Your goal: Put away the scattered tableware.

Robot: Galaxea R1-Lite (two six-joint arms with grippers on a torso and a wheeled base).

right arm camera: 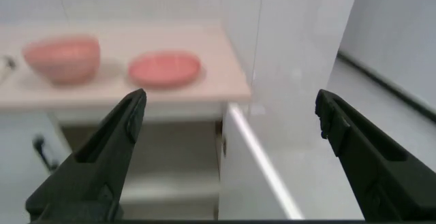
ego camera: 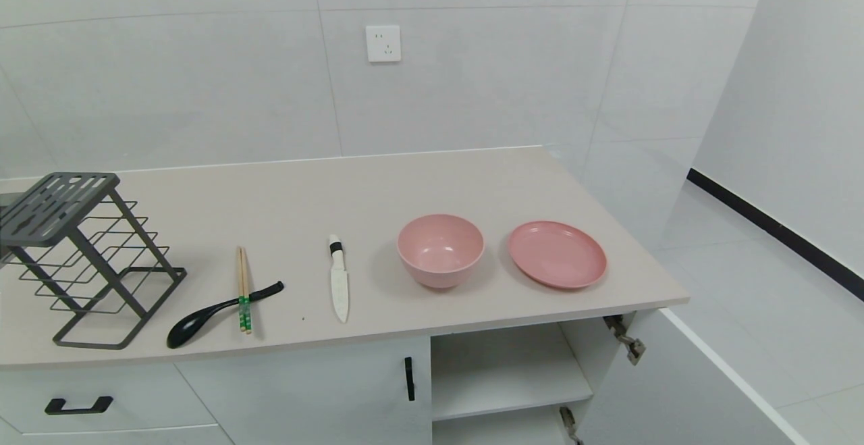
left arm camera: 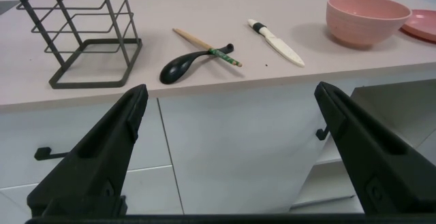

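1. Both the left gripper and the right gripper have their fingers wide apart and hold nothing. They stand in front of the counter, well apart from all tableware, so no piece is put away yet.
2. The pink plate lies near the front right corner. A sideways push could slide it off the edge.
3. The pink bowl stands just beside the plate. A finger coming down on that side may knock the plate.
4. The knife lies flat with its tip toward the front edge. It is thin, so the fingers may slip and push it over that edge.
5. The 2 chopsticks cross the handle of the black spoon (they touch there, I think). Lifting either would probably disturb the other.
6. The open cabinet door stands out below the right corner, and the right arm could strike it.
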